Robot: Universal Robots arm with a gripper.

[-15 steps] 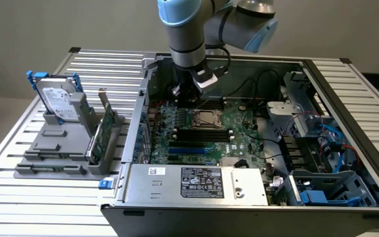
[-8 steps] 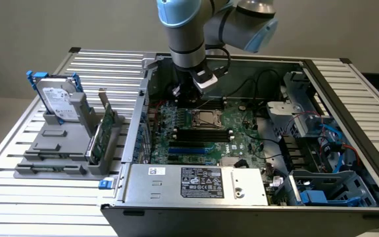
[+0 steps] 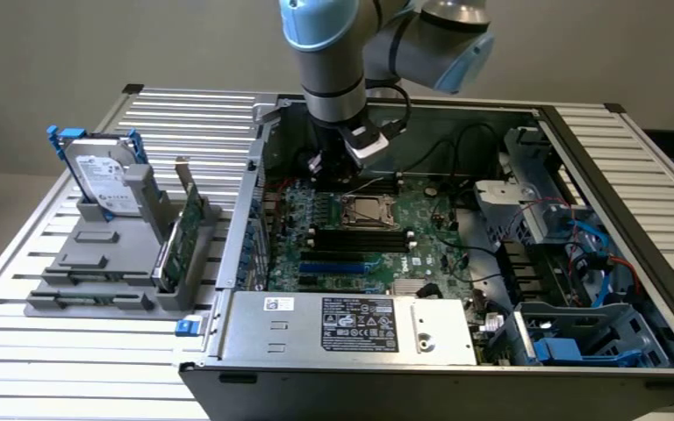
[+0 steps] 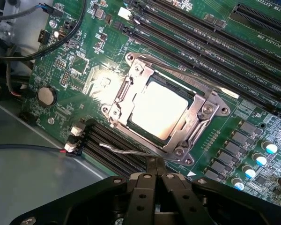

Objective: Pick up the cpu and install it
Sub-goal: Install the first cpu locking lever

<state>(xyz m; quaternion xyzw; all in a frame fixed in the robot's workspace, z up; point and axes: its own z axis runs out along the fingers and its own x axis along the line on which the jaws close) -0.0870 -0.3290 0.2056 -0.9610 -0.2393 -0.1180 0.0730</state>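
Already the cpu [image 4: 158,110] sits in its socket [image 4: 165,108], gripper [image 4: 154,165] closed and empty just beside memory slots [image 4: 113,151].

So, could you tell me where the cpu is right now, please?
The cpu lies inside the metal socket frame on the motherboard, beside the memory slots; in the exterior view it is mid-board, just below the arm.

Illumination is even and diffuse in the exterior view with soft shadows inside the computer case [image 3: 455,254], while the wrist view shows strong glare washing out the chip [image 4: 158,111] and the adjacent circuit board [image 4: 100,79].
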